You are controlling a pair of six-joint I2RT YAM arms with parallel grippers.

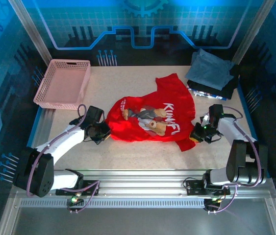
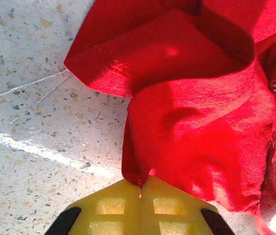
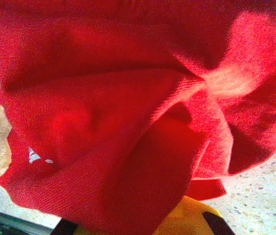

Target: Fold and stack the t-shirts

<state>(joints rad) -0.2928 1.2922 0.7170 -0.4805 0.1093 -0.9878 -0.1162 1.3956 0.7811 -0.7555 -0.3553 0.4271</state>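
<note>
A bright red t-shirt (image 1: 150, 117) with a bear print and white lettering lies crumpled mid-table. My left gripper (image 1: 102, 131) is at its left edge. In the left wrist view the yellow pads (image 2: 113, 208) are shut, pinching a fold of the red cloth (image 2: 191, 98) between their tips. My right gripper (image 1: 195, 134) is at the shirt's lower right corner. In the right wrist view red cloth (image 3: 103, 98) drapes over the jaws, and part of one yellow finger (image 3: 191, 220) shows beneath it. A folded grey-blue shirt (image 1: 209, 70) lies on a dark shirt (image 1: 222, 90) at the back right.
A pink mesh basket (image 1: 63, 83) stands at the back left. Bare speckled tabletop (image 1: 128, 81) lies behind the red shirt, and more lies in front of it towards the arm bases (image 1: 138, 183). Blue walls close in the back and sides.
</note>
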